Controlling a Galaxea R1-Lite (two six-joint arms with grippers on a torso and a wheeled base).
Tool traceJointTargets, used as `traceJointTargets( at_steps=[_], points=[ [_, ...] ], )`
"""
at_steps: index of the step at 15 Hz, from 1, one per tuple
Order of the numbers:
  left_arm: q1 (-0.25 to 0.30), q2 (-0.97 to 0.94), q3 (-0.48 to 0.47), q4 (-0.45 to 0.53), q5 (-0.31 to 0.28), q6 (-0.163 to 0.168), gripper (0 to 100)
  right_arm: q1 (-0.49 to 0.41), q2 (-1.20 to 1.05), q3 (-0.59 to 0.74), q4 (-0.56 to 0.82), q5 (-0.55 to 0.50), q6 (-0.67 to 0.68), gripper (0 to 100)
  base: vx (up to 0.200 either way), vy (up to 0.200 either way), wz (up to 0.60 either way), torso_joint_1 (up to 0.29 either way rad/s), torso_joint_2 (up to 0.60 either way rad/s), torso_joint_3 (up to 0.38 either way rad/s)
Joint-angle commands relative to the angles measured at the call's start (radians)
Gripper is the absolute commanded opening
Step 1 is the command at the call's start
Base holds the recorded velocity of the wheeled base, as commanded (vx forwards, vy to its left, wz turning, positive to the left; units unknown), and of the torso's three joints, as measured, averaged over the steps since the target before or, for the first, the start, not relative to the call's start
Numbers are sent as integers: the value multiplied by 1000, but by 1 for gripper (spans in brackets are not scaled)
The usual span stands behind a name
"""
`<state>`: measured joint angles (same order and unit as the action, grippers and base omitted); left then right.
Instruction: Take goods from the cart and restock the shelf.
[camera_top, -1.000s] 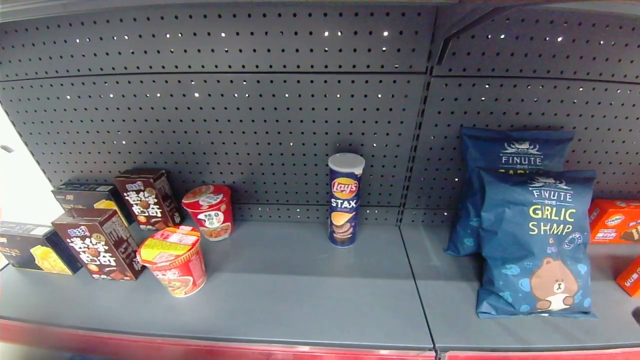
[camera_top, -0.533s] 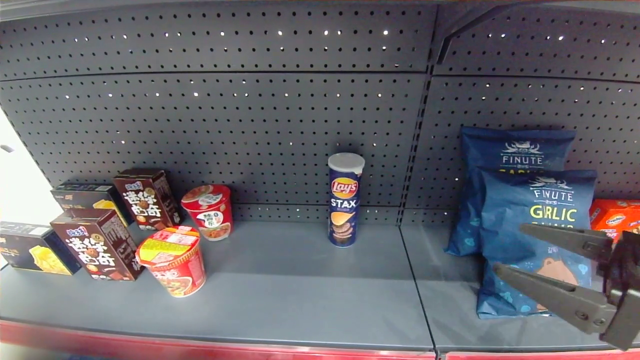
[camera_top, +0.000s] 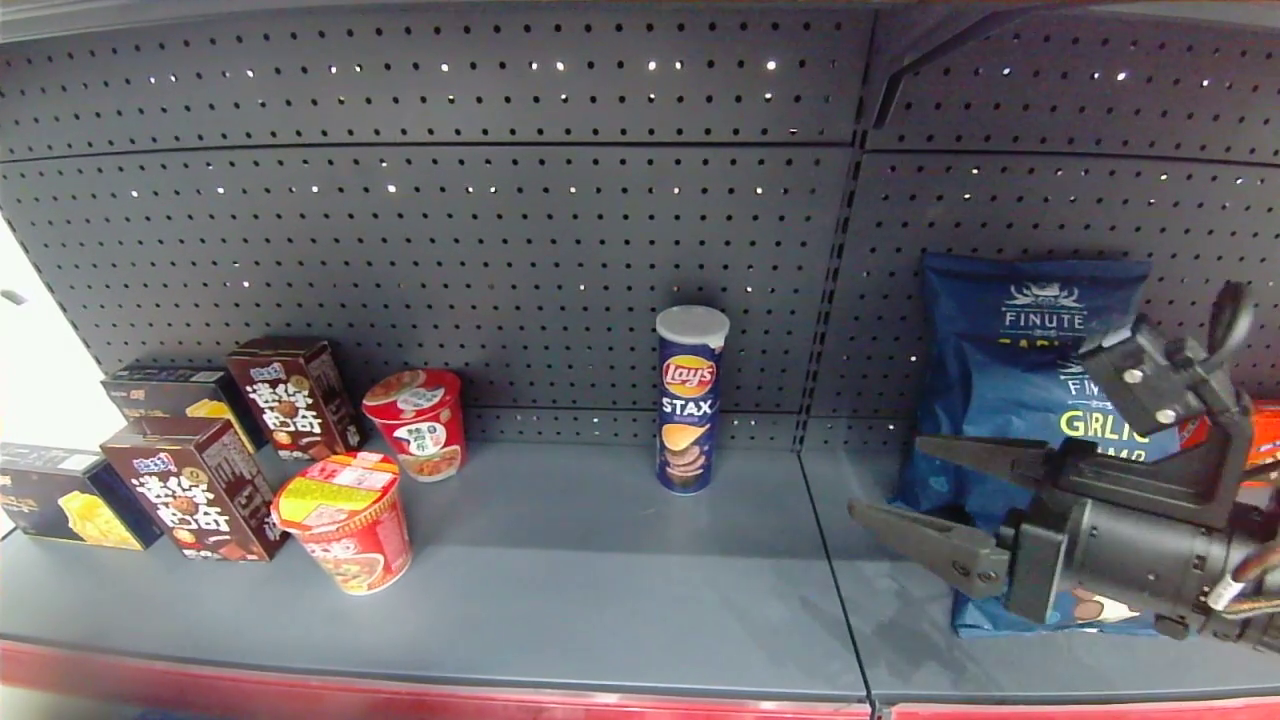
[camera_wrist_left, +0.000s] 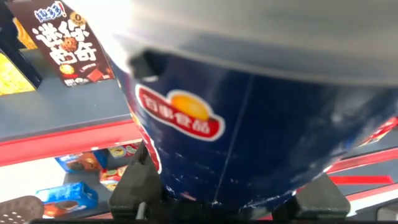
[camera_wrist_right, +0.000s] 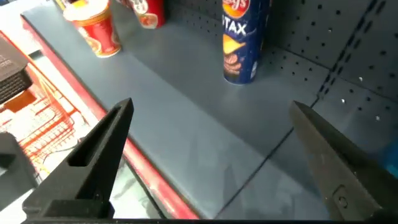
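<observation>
A dark blue chip can (camera_top: 691, 399) with a grey lid stands upright at the back middle of the grey shelf (camera_top: 600, 590). My right gripper (camera_top: 884, 481) hovers open just right of the shelf seam, in front of the blue chip bags (camera_top: 1000, 330), its fingers pointing left. From the right wrist view the gripper (camera_wrist_right: 211, 106) is spread wide over bare shelf, with the chip can (camera_wrist_right: 245, 37) beyond it. My left gripper (camera_wrist_left: 227, 194) is shut on a second dark blue can (camera_wrist_left: 249, 124) with a grey lid, held below the shelf's red front edge (camera_wrist_left: 62, 140).
Two red cup noodles (camera_top: 350, 520) and several dark snack boxes (camera_top: 195, 485) crowd the shelf's left end. Orange boxes (camera_top: 1262, 425) sit at the far right. A perforated back panel (camera_top: 450, 250) closes the rear. Bare shelf lies between the cups and the can.
My right gripper has entered from the right and moved left, in front of the chip bags, staying open. The goods on the shelf have not moved.
</observation>
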<state>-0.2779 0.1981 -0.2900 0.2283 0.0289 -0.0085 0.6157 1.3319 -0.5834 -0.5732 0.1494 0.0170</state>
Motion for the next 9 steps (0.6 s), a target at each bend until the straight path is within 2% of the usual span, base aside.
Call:
traceJointTargets(
  at_steps=[1, 3, 4, 5, 9],
  points=[
    [0, 1, -1, 0, 0, -7, 0, -7, 144, -99, -1, 1, 0, 100, 0, 0, 0, 0, 0, 0],
    [-1, 0, -1, 0, 0, -8, 0, -10, 254, -193, -10, 1, 0, 100, 0, 0, 0, 0, 0, 0],
    [-1, 0, -1, 0, 0, -8, 0, -10, 254, -193, -10, 1, 0, 100, 0, 0, 0, 0, 0, 0],
    [-1, 0, -6, 0, -4, -8, 0, -16, 363, -273, -51, 35, -2, 100, 0, 0, 0, 0, 0, 0],
    [-3, 4, -43, 3, -6, -8, 0, -60, 558, -400, -149, 88, -25, 100, 0, 0, 0, 0, 0, 0]
  ],
)
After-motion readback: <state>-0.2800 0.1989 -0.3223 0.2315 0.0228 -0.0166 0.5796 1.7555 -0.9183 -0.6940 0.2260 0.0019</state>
